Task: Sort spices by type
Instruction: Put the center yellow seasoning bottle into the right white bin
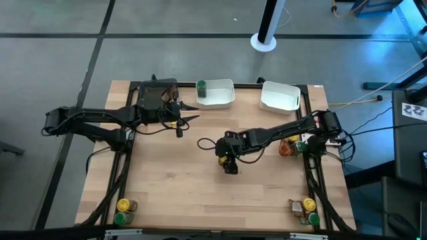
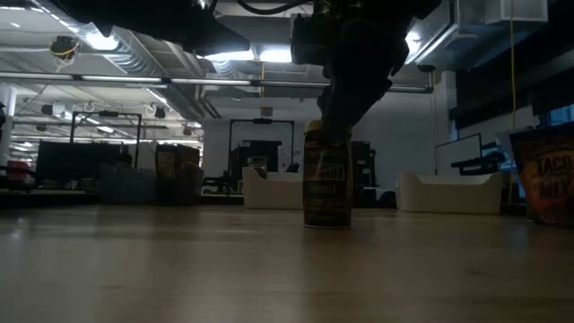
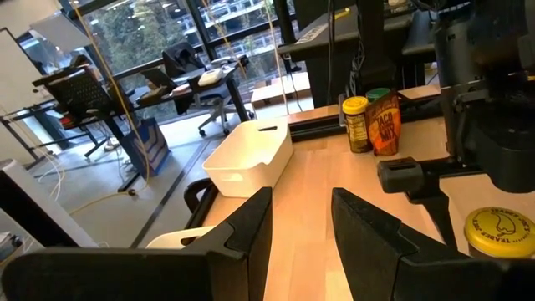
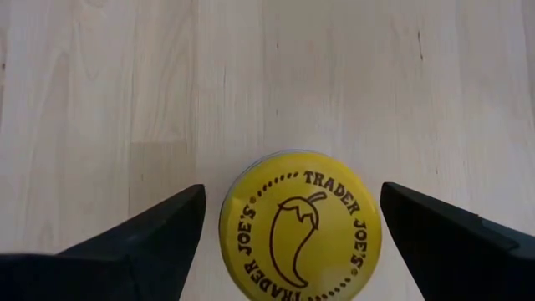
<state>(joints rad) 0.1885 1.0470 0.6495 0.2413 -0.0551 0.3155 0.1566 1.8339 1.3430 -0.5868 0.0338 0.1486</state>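
A spice jar with a yellow lid (image 4: 301, 226) stands upright on the wooden table, near its middle (image 2: 326, 175). My right gripper (image 4: 292, 192) hangs over it, slanting down, open. Its two fingers stand on either side of the lid with small gaps showing, touching nothing. In the high view the gripper (image 1: 227, 160) hides most of the jar. My left gripper (image 1: 190, 119) waits above the table's far left part, pointing almost level. Its fingers (image 3: 301, 196) are a little apart, with nothing between them.
Two white trays (image 1: 215, 93) (image 1: 280, 97) and a dark tray (image 1: 157, 93) stand along the far edge. A green-lidded jar (image 1: 201, 86) is in the left white tray. More jars stand at the near corners (image 1: 123, 210) (image 1: 307, 210). A taco mix packet with jars (image 1: 290, 147) is at the right edge.
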